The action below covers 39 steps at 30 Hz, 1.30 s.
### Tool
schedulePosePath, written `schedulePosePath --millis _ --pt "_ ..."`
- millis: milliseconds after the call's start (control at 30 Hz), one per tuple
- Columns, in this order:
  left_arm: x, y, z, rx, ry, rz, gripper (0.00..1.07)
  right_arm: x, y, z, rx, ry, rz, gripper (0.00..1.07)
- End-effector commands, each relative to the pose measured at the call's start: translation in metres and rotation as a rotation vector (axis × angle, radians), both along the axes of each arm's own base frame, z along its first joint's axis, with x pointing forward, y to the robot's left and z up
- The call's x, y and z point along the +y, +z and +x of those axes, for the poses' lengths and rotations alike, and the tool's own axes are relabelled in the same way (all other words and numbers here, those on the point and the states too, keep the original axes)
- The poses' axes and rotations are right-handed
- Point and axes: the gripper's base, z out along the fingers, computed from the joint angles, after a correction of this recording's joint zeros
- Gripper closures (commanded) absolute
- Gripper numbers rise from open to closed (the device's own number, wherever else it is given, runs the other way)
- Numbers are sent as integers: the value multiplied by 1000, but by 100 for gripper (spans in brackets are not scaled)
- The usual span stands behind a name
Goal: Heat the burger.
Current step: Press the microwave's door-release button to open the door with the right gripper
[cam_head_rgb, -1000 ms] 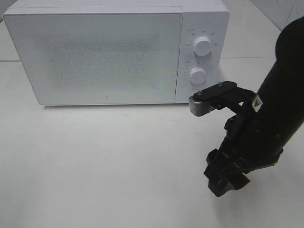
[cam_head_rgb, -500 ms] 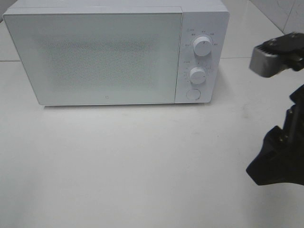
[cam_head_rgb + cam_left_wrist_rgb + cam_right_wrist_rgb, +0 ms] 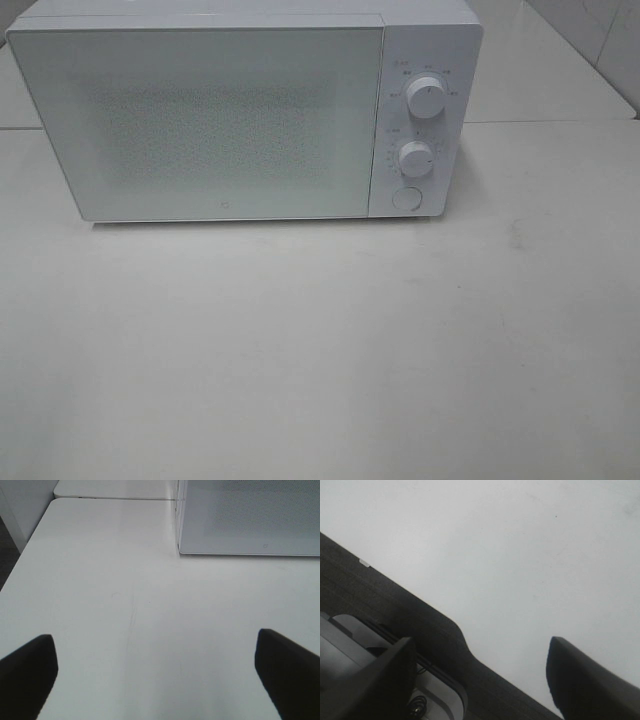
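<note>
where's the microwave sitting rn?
Exterior high view: the microwave stands at the back of the white table, left of centre, with its control knobs toward the view's right.

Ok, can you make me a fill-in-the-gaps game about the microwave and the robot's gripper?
1. The door of the white microwave is ___ (open or shut).
2. Its panel has ___ round knobs, one above the other, over a round button.
3. The left gripper is open above the table and holds ___.
Missing words: shut, two, nothing.
</note>
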Motion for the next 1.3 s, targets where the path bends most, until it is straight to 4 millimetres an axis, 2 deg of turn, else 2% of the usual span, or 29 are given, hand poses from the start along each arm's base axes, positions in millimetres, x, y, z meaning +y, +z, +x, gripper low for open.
schedulePosePath --millis 33,333,767,1300 --pt "0 0 -2 -30 3 -11 6 -14 -10 -14 -45 -52 9 37" --pt "0 0 -2 -30 3 -11 6 -41 -32 -46 -185 -236 78 37" --pt "0 0 -2 -30 3 -11 6 -53 -29 -83 -455 -436 159 37" --pt "0 0 -2 -29 3 -11 6 -54 -31 -86 -471 -434 160 38"
